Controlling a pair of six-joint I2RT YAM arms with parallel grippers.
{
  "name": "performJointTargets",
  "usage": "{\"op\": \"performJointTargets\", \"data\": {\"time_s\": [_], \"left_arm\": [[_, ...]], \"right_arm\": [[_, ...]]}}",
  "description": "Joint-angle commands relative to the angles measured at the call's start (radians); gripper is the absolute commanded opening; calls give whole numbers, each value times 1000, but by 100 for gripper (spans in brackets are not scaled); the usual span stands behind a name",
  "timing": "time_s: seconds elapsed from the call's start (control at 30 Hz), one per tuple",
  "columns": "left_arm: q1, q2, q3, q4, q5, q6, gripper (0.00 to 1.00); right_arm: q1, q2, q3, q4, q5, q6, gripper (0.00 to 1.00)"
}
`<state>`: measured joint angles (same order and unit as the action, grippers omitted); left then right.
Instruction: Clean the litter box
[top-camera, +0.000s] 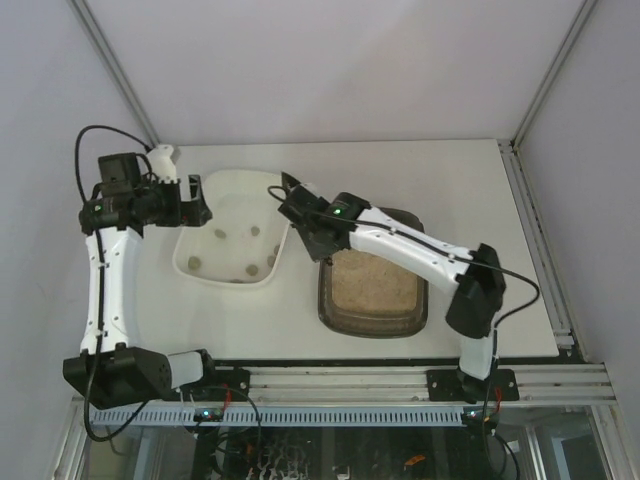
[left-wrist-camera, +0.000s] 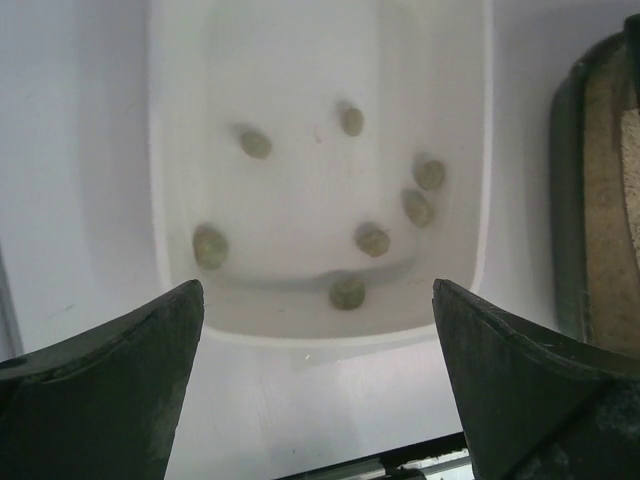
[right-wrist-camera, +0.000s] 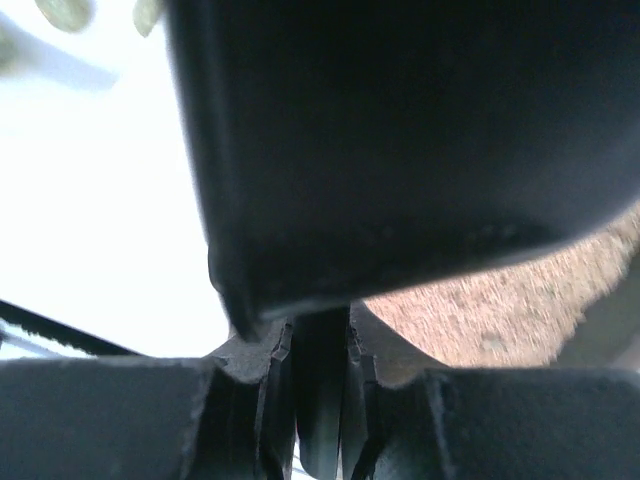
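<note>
The litter box (top-camera: 372, 318), a dark tray of beige litter, sits right of centre; its rim also shows in the left wrist view (left-wrist-camera: 566, 210), and its litter (right-wrist-camera: 520, 300) shows in the right wrist view. My right gripper (top-camera: 300, 212) (right-wrist-camera: 320, 335) is shut on the thin handle of a dark scoop (right-wrist-camera: 400, 130). The scoop hangs over the gap between the white tray and the litter box's far left corner (top-camera: 325, 245). My left gripper (top-camera: 196, 203) (left-wrist-camera: 318, 295) is open and empty, over the white tray's left side.
The white tray (top-camera: 190, 270) (left-wrist-camera: 470, 290) lies left of the litter box and holds several grey-green clumps (left-wrist-camera: 348, 291). The table's near edge rail (top-camera: 340, 380) runs in front of both trays. Walls close the back and sides.
</note>
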<state>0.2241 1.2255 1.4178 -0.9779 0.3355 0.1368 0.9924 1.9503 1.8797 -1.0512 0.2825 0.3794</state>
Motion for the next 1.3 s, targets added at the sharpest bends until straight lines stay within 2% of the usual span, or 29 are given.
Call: {"op": "performJointTargets", "data": {"time_s": [0.0,0.13,0.2,0.37,0.6,0.87,1.1,1.27], "left_arm": [[-119,41,58,59,0,-53,100],[-216,119,105,95,6,-103,100],[-279,153,123,112,-16,-122,100],[-382,228,160,120,-58,-150,100],[-399,250,153,135,-45,-160,100],[-400,238,93,156,-33,-169,100],[-402,240,53,177,-22,-178,100],[-401,241,56,172,-9,-168,100]], "right_arm": [[-1,-176,-120,-112,66,190,0],[29,-175,-165,-465,229,378,0],[65,-161,-221,-549,304,430,0],[64,-188,-414,-548,237,518,0],[44,-190,-528,-550,216,539,0],[-33,-152,-543,-532,199,442,0],[-149,-195,-537,-472,94,275,0],[-206,-186,-494,-452,28,225,0]]}}
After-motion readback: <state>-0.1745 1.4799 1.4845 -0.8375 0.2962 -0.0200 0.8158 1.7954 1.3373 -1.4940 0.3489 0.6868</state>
